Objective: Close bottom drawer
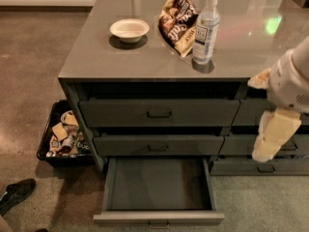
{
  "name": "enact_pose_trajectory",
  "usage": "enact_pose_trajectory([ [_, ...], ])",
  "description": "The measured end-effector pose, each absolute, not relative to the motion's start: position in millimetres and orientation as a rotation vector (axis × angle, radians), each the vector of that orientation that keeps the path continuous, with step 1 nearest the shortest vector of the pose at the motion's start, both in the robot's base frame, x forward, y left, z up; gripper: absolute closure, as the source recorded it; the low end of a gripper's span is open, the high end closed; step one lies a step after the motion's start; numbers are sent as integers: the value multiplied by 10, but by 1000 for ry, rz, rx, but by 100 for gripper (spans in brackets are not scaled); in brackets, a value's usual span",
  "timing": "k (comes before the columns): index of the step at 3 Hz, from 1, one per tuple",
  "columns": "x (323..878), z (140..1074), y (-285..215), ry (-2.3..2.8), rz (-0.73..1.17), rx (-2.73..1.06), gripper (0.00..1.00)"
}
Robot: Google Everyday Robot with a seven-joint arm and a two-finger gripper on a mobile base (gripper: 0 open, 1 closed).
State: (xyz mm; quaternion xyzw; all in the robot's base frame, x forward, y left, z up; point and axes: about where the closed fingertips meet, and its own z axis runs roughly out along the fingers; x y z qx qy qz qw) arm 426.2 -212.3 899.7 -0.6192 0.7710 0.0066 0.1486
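Cream gripper point(270, 138) at right; dark grey bottom drawer point(159, 187) (grey inside).

You have on the tabletop point(91, 57): white bowl point(129, 29), snack bag point(176, 22) touching the upright water bottle point(205, 30). Floor, left: black bin point(48, 129) of packets, dark shoe point(17, 193). Gripper point(270, 139) hangs at right edge.

The arm point(291, 83) is seen at the right edge as a bulky, rounded white housing, with a small tan-orange patch noted on the side toward mid-view (faint ribbing is made out near its lower right). Directly below it, at the right of the view, the gripper point(271, 135) is recorded as a pale cream, blocky, tapering piece.
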Motion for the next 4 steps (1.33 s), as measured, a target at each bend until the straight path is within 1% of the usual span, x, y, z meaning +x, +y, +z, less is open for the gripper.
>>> enact_pose_trajectory([
  [2, 4037, 7862, -2210, 2210, 182, -1756, 0],
  [4, 3690, 6630, -2078, 2083, 311, -1669, 0],
])
